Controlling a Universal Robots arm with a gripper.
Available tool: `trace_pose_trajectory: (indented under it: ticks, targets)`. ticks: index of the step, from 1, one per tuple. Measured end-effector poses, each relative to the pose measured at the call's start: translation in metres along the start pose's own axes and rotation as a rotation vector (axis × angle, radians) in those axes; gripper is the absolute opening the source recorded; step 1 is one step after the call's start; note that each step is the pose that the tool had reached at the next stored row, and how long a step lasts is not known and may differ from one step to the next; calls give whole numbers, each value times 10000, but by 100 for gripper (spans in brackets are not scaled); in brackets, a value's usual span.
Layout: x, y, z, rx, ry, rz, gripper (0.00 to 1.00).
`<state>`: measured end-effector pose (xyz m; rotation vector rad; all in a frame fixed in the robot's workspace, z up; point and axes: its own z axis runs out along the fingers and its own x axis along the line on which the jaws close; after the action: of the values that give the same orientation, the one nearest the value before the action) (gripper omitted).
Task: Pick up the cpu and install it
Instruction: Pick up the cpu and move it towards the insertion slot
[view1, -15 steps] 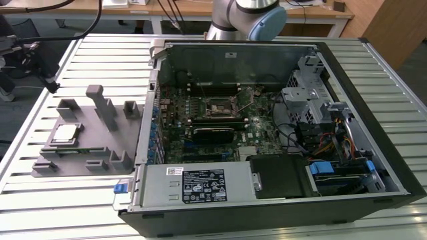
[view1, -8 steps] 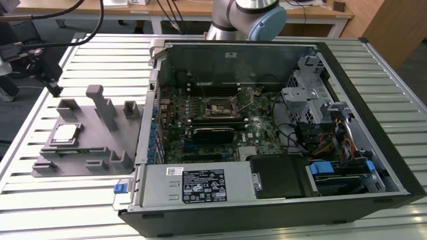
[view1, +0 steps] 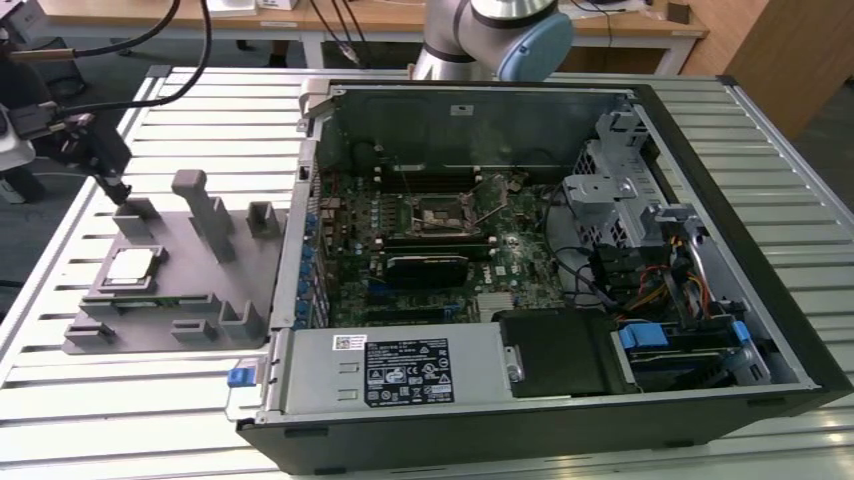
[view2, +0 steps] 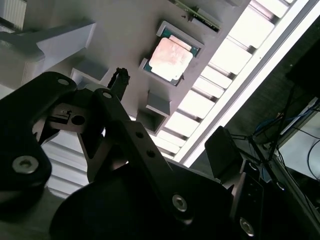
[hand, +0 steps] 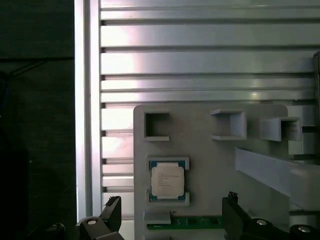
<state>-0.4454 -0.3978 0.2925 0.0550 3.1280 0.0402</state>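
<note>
Silver-topped cpu (hand: 167, 181) lies flat in a recess of the grey plastic tray (hand: 210, 155) on the slatted metal tabletop (hand: 200, 62), near an open computer case (view1: 747, 200). Black pincer (hand: 171, 202) hovers above the cpu, fingers spread wide, holding nothing.

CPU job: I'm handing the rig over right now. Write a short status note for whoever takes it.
Gripper: open, empty, above the grey tray.
Cpu: flat in its tray recess, not touched; in the first wrist view the fingertips sit wide to either side of it.
Done: gripper is at the tray, nothing more.
Left: pick-up, and install in the black socket in the computer case.
</note>
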Motion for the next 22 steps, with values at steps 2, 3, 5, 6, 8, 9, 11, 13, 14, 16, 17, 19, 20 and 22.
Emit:
trace_pose_trajectory:
  ticks: [2, 3, 5, 6, 8, 9, 11, 13, 14, 16, 17, 19, 20, 22]
  targets:
    - [0, -18, 19, 1, 1, 6, 88]
    - [0, -28, 29, 0, 0, 12, 88]
    - [0, -34, 50, -1, -2, 22, 88]
    - [1, -34, 60, 0, 0, 31, 88]
    - [0, -36, 81, 0, -3, 58, 88]
    - [0, -36, 90, 0, -2, 76, 88]
    - [0, -37, 107, 0, -2, 84, 88]
    - [1, -37, 127, -1, -3, 85, 88]
    - [1, -37, 137, -1, -3, 85, 88]
    - [1, -38, 156, -1, -2, 85, 88]
    - [1, -38, 165, -1, -3, 86, 88]
    - [1, -38, 182, -1, -3, 95, 88]
    - [1, -39, 191, -1, -3, 106, 88]
    - [1, -39, 208, 0, -4, 136, 88]
